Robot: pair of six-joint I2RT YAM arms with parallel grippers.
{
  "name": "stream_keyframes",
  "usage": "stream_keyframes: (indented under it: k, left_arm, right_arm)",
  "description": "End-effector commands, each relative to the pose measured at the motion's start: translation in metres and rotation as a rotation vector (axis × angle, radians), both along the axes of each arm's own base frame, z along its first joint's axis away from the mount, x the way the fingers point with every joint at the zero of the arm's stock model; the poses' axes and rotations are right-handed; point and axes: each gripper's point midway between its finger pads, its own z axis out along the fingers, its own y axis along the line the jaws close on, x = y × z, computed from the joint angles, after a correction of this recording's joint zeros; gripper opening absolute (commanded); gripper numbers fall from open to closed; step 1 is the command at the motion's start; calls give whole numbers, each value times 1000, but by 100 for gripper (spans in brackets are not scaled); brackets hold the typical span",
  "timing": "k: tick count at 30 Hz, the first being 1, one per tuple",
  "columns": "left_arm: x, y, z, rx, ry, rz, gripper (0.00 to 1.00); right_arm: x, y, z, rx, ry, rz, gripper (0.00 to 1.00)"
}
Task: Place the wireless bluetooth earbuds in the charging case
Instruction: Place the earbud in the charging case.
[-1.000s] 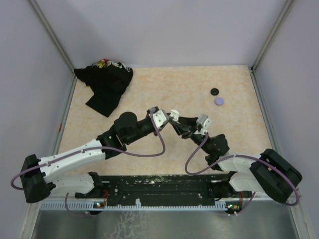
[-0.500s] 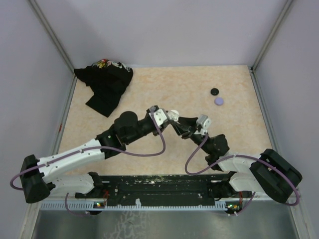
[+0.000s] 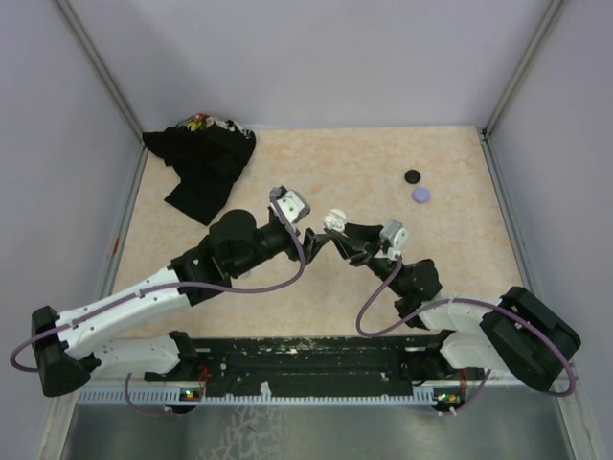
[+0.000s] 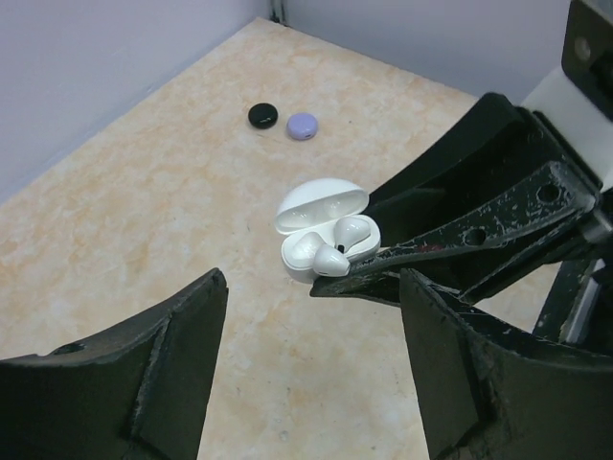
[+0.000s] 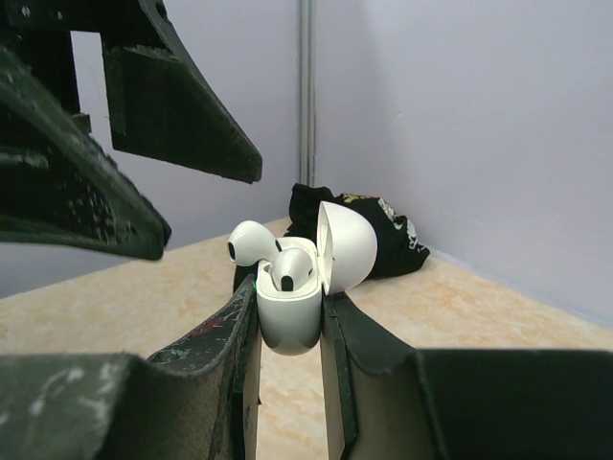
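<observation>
White charging case (image 5: 287, 311), lid up with earbuds (image 5: 273, 259) inside, is pinched in the right gripper's (image 5: 289, 331) jaws. The left gripper (image 4: 311, 287) gapes wide just left of it, not touching.

Midway on the desk (image 3: 345, 163) the left tool (image 4: 311, 283), jaws spread, faces the case (image 4: 321, 203) clamped in the right tool (image 5: 287, 311). The far side lies free between the cloth (image 3: 201, 163), far left, and the black disc (image 3: 412, 176) and lavender disc (image 3: 420, 195), right.

Pale lavender walls (image 3: 316, 57) enclose a beige marbled tabletop (image 3: 335, 163) with metal corner posts (image 3: 102, 67).
</observation>
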Motion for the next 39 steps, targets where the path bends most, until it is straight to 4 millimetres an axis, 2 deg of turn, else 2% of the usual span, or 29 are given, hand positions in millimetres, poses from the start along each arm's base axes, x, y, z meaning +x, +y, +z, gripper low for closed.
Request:
stream_keyframes:
  k: [1, 9, 15, 22, 27, 39]
  left_arm:
    - [1, 7, 32, -157, 107, 88, 79]
    - [11, -1, 36, -230, 224, 163, 82]
    - [16, -10, 25, -203, 246, 166, 83]
    - [22, -10, 11, -154, 251, 197, 83]
    - [25, -3, 4, -109, 241, 231, 83]
    - [39, 30, -2, -70, 212, 361, 84]
  right_arm:
    - [-4, -8, 23, 70, -44, -18, 0]
    - [4, -9, 23, 68, -18, -49, 0]
    - [3, -10, 22, 70, -18, -48, 0]
    - [0, -11, 24, 71, -25, -45, 0]
    - [-1, -13, 24, 77, -29, -47, 0]
    - [-6, -13, 27, 90, -39, -27, 0]
